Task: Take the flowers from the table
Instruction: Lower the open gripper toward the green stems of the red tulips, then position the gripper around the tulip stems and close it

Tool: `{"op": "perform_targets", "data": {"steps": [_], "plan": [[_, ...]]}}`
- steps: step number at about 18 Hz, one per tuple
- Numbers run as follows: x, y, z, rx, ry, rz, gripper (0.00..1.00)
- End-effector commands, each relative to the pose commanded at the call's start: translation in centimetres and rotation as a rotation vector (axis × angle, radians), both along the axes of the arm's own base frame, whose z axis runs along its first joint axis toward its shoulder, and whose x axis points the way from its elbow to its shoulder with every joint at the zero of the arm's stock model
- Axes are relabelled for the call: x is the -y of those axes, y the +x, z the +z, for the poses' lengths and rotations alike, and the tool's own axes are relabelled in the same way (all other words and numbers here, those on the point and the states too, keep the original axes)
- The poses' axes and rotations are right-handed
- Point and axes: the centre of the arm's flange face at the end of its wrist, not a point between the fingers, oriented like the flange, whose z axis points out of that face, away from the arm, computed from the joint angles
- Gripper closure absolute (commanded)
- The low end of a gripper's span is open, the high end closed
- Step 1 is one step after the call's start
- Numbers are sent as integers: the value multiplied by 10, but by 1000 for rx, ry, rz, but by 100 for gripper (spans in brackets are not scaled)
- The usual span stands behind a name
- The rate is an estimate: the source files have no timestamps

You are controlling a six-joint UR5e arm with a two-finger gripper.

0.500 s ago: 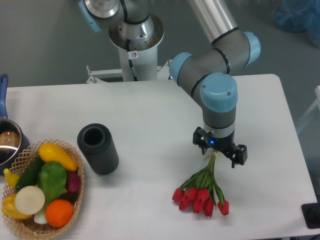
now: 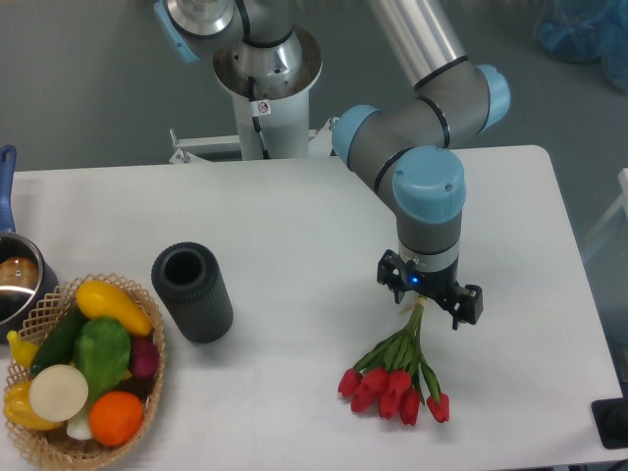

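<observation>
Hand (image 2: 423, 306) unmoved over flowers (image 2: 395, 375)

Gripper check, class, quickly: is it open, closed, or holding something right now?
Gripper: above the stem end of the red tulips, which lie on the white table; it is open, not closed on the stems.

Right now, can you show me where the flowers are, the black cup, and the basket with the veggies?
flowers (image 2: 394, 381), fixed camera view, on the red buds.
black cup (image 2: 192, 292), fixed camera view, on its ribbed side.
basket (image 2: 155, 365), fixed camera view, on the woven rim at the right.
</observation>
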Motion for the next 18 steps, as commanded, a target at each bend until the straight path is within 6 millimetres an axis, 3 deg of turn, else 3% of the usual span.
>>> {"op": "perform_targets", "data": {"steps": [5, 10, 15, 18], "plan": [[-4, -2, -33, 24, -24, -14, 0], [-12, -11, -39, 22, -19, -9, 0], [-28, -33, -49, 10, -12, 2, 0], [-35, -30, -61, 27, -13, 23, 0]]}}
